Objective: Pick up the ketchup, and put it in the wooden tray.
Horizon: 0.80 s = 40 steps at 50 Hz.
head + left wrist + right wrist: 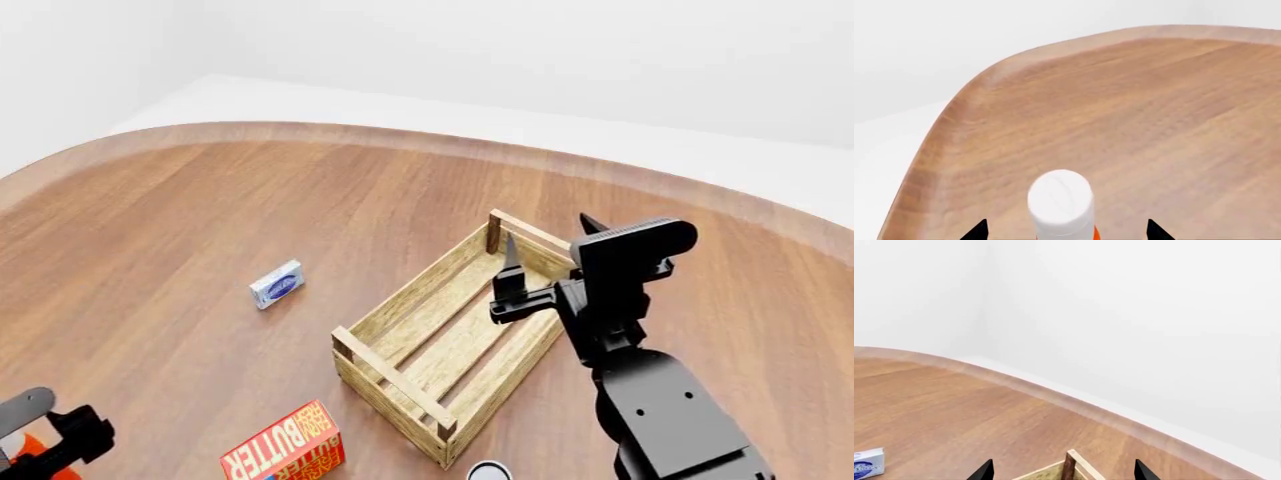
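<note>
ketchup (1061, 202) body cut off, butter box (282, 453) cropped

Looks like a bare simulated test room, not a real home or kitchen. Everything's rendered: plain white walls (1134, 315) and pale floor with no furniture, and one big rounded wooden table (200, 230) with flat, clean grain. A few groceries sit around on it, like a butter box (283, 452) and a slatted crate (447, 335).

Matte black right arm (654, 400), boxy segments, pointed black fingertips (511, 252)
</note>
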Available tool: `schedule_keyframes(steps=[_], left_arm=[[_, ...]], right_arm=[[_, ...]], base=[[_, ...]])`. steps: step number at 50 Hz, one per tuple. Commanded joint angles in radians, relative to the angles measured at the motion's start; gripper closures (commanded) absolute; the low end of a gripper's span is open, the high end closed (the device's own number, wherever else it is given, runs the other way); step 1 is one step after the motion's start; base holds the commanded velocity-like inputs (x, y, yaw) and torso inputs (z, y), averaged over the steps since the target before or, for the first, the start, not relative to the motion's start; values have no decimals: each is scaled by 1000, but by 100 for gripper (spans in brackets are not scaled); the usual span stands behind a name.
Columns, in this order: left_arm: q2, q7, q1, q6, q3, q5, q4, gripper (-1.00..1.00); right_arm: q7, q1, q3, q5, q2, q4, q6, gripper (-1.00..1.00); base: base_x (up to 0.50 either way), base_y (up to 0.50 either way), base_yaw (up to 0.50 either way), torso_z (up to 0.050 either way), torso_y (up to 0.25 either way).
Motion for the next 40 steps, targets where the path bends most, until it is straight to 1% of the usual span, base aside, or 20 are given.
schedule_keyframes(steps=[1, 15, 22, 36, 37, 40], left_arm=[[-4, 4, -35, 33, 18, 17, -79, -100], [-12, 1, -105, 72, 24, 30, -229, -100], [-21, -11, -162, 103, 34, 52, -333, -100], [-42, -12, -318, 233, 64, 100, -630, -100], [-45, -12, -330, 251, 66, 105, -658, 100], [-50, -11, -352, 285, 70, 113, -708, 100]], right_arm=[[5, 0, -2, 2, 3, 0, 1, -100], [12, 0, -6, 2, 6, 0, 4, -100], [15, 2, -9, 1, 7, 5, 4, -100], [22, 5, -11, 2, 7, 16, 2, -100], [23, 5, -10, 3, 7, 17, 2, -100], [24, 2, -9, 4, 9, 13, 4, -100]], base=[[0, 0, 0, 0, 0], [0, 0, 0, 0, 0], [0, 0, 0, 0, 0], [0, 0, 0, 0, 0], [0, 0, 0, 0, 0], [0, 0, 0, 0, 0]])
